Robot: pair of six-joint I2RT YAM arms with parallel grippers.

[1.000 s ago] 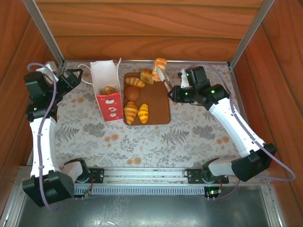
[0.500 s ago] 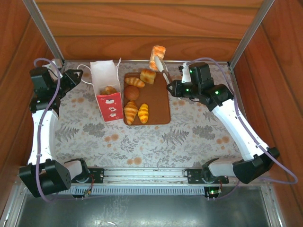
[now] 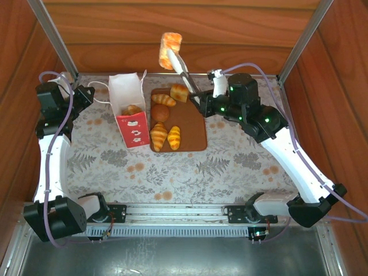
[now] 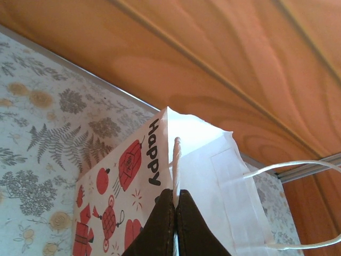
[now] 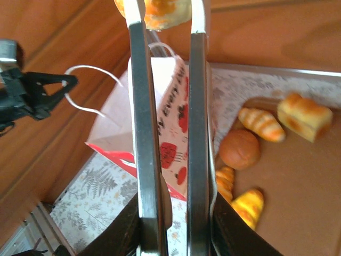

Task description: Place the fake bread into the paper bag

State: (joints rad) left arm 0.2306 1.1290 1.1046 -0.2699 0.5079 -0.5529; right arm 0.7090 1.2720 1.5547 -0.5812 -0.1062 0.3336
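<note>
Board [image 3: 192, 129] mid-table, five fake bread [image 3: 160, 112] pieces on it. Right claw [image 3: 201, 106] clamped on tongs [image 3: 185, 77], whose long axis runs up and away to the left. Paper bag [image 3: 129, 109] upright, mouth open. Left claw [image 3: 86, 94] pinched shut on its cord handle [image 4: 175, 160]. Farthest and highest is the striped roll [image 3: 170, 50] at the tong tips; the bag lies left and below it.

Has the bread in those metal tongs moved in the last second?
Yes. The striped roll in the tongs shifted left and up the picture, from the board's far edge toward the paper bag.
</note>
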